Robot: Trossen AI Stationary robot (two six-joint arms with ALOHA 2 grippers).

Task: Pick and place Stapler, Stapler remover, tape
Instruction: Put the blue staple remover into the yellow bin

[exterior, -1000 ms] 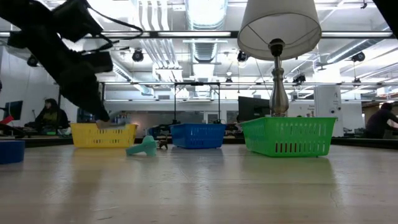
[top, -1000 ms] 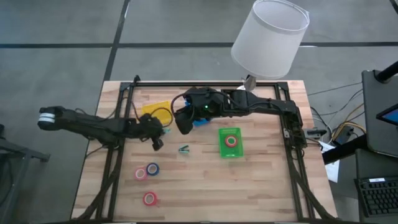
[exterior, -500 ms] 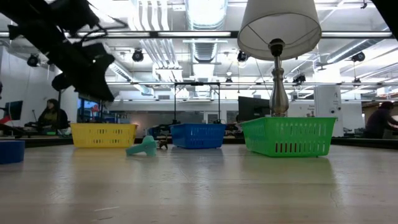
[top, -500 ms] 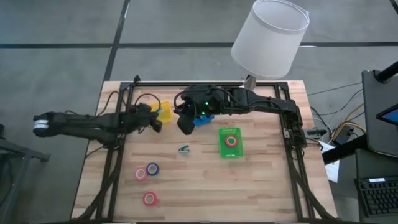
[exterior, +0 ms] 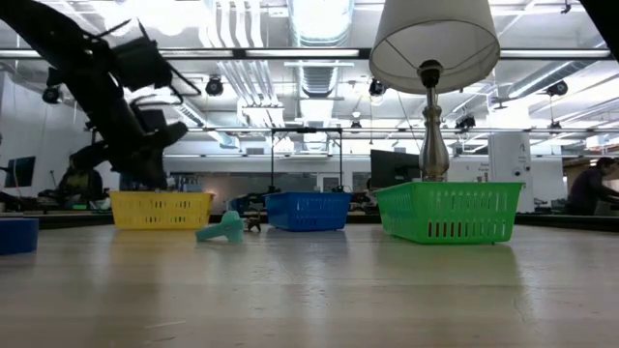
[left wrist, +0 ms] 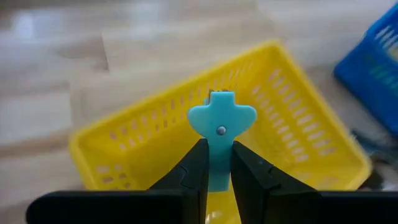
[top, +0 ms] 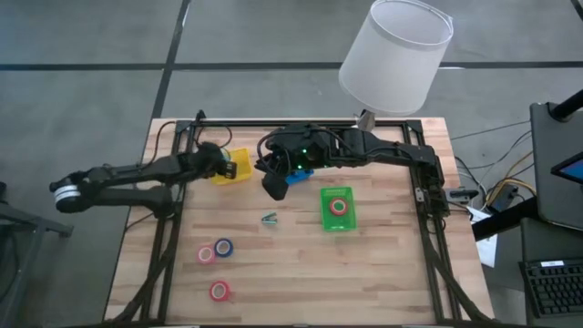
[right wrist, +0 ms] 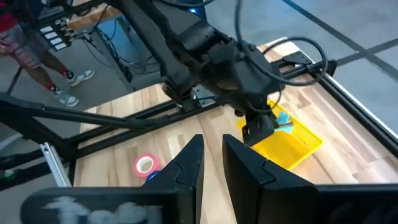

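Note:
My left gripper is shut on a light-blue staple remover above the yellow tray; the pair also shows in the high view and in the right wrist view. My right gripper hangs shut and empty beside the blue tray. A small teal object lies on the table. One red tape roll lies in the green tray. A pink roll, a blue roll and a red roll lie flat on the table. My left gripper pinches the staple remover's narrow end between its two fingers. The wide end with the rivet sticks out past the fingertips. The remover is lifted clear, above the yellow tray's inside.
A lamp with a white shade stands at the table's far right. A black frame runs around the table. Bare wood lies at the near right. People sit in the room behind.
My left gripper has gone toward the table's far edge with the staple remover, from above the bare table near the yellow tray to a place above it. It stays shut on the remover.

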